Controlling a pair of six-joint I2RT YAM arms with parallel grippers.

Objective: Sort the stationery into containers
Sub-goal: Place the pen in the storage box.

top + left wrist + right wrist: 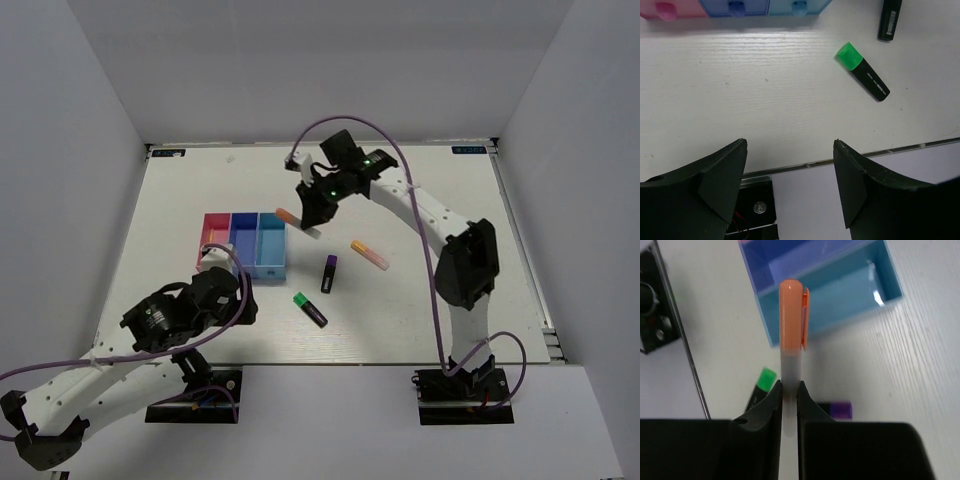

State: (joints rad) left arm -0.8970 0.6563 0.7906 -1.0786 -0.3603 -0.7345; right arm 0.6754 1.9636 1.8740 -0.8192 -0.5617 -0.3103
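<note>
We are pinching the orange highlighter [792, 315] by its pale half in our right gripper [790, 390], holding its capped end in the air near a corner of the light blue bin [840, 315]. We are judging this hold sound, because gripping not far from the middle is giving the marker less chance to pivot or slip. Releasing this close to the rim is risking a bounce onto the table. Our left gripper [790, 150] is hanging spread and empty near the green highlighter [862, 72].
</note>
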